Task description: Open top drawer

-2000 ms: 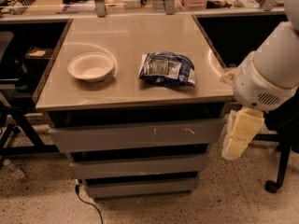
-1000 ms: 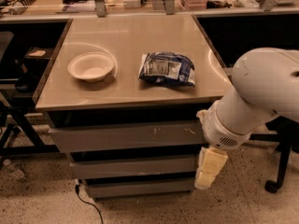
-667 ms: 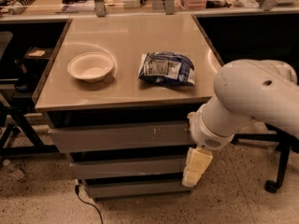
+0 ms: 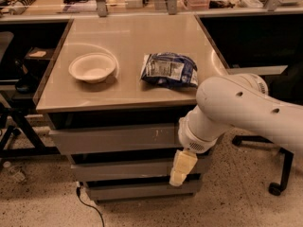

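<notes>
Top drawer point(image 4: 113, 139): shut, directly under the tabletop point(image 4: 128, 34), pale scuffs right of centre. No handle on that flat grey panel. Looks rigid and smooth, probably slippery to press against, likely an easy slide once started. Best hold probably the upper lip, through the dark gap above it. Gripper point(image 4: 176, 177) hanging lower, before the second drawer front point(image 4: 123, 168), near its right end; opening impossible to tell. Up top, white bowl point(image 4: 92, 67) and blue snack bag point(image 4: 168, 70).
</notes>
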Motion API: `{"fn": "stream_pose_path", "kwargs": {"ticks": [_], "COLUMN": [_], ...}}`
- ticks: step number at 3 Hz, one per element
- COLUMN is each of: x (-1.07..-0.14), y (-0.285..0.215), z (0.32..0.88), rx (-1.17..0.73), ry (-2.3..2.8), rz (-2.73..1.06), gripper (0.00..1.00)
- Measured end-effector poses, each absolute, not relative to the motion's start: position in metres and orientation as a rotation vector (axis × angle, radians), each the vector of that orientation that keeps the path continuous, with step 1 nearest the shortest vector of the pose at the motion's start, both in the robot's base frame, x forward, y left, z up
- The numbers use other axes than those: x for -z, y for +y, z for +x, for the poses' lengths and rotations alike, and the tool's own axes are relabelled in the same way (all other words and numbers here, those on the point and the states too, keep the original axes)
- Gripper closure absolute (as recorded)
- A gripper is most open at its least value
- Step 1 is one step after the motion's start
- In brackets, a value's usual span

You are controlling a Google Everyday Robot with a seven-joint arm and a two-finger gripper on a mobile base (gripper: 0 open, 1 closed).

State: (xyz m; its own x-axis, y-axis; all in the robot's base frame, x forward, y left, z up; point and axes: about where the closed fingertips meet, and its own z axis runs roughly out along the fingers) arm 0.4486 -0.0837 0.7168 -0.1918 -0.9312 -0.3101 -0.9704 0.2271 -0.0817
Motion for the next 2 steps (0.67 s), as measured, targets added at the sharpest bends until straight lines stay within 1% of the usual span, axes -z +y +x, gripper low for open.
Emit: {"fn": "stream_pose_path", "kwargs": {"ticks": [2], "x": [-0.693], "y": [-0.0811], "z": [0.4585], "rx": [-0.214], "ry": [2.229], "rz": [-1.742], "gripper": [0.0]}}
